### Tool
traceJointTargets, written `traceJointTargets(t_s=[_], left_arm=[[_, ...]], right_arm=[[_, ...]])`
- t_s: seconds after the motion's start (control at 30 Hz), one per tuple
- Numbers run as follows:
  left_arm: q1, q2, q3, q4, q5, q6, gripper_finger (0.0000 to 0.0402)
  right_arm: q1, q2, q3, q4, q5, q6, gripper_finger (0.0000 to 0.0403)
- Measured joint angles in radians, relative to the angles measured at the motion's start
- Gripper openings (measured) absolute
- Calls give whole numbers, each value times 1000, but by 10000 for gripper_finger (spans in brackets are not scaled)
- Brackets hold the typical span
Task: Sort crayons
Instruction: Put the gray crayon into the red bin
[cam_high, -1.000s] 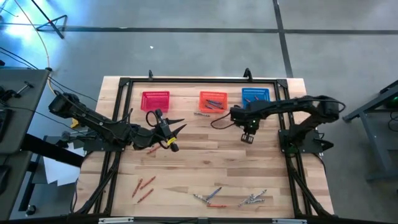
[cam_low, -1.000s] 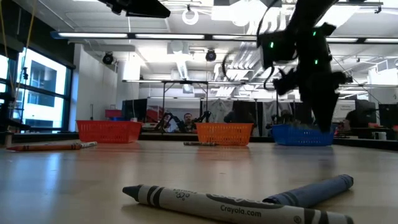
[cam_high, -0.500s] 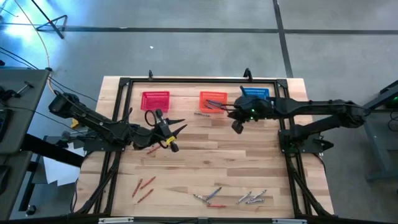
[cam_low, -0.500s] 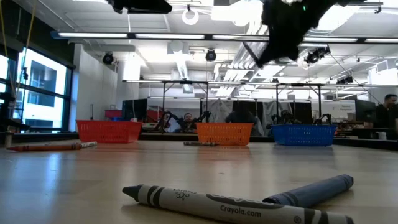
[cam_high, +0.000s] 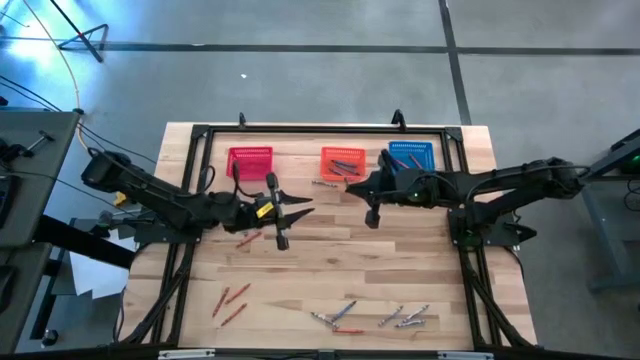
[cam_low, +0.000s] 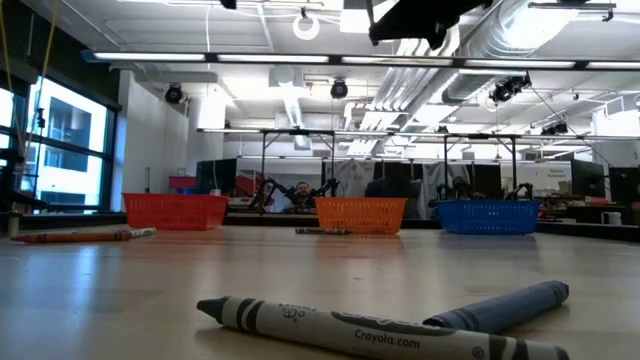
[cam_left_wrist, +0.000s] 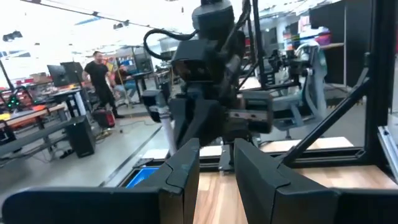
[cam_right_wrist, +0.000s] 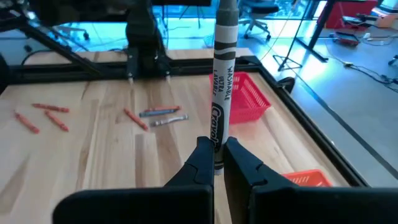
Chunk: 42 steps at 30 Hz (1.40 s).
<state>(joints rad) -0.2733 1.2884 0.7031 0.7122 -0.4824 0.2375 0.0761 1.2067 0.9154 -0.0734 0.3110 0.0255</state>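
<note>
My right gripper (cam_right_wrist: 216, 149) hangs high over the table in front of the orange basket (cam_high: 342, 160), shut on a grey crayon (cam_right_wrist: 221, 68). My left gripper (cam_left_wrist: 216, 165) is at mid-table (cam_high: 296, 214). It points toward the right arm, open, with nothing between its fingers. Loose crayons lie flat on the wood: red-orange ones (cam_high: 230, 300), a grey and red-orange group (cam_high: 335, 316), another group (cam_high: 405, 320), and one by the orange basket (cam_high: 325, 183). In the low view a grey crayon (cam_low: 350, 325) and a bluish one (cam_low: 500, 305) lie close by. My right gripper pinches the grey crayon near its lower end (cam_right_wrist: 216, 142) between the two fingers. The fingers come nearly level, pointing toward the table's left, and lie across the crayon. The crayon stands upright above the fingers, lifted clear of the table.
Red (cam_high: 250, 160), orange and blue (cam_high: 410, 153) mesh baskets stand in a row at the far edge. A black frame (cam_high: 300, 128) runs round the tabletop. Bare wood lies between the arms and the near-edge crayons. People sit in the room behind.
My right gripper has risen from low in front of the blue basket and gone toward the table's left, tipping from pointing down to nearly level; it has stayed shut. My left gripper has tipped up, rolled and shifted slightly toward the right.
</note>
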Motion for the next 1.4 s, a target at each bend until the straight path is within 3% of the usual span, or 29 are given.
traceJointTargets(t_s=[0.6,1.17,1.4], left_arm=[[104,192,136,-3,55,1,124],[119,193,146,36,57,-25,141],[144,193,146,39,125,-110,141]], right_arm=[[38,44,1,33,-4,-52,1],[38,45,1,63,-15,-56,1],[37,66,1,140,-53,-89,1]])
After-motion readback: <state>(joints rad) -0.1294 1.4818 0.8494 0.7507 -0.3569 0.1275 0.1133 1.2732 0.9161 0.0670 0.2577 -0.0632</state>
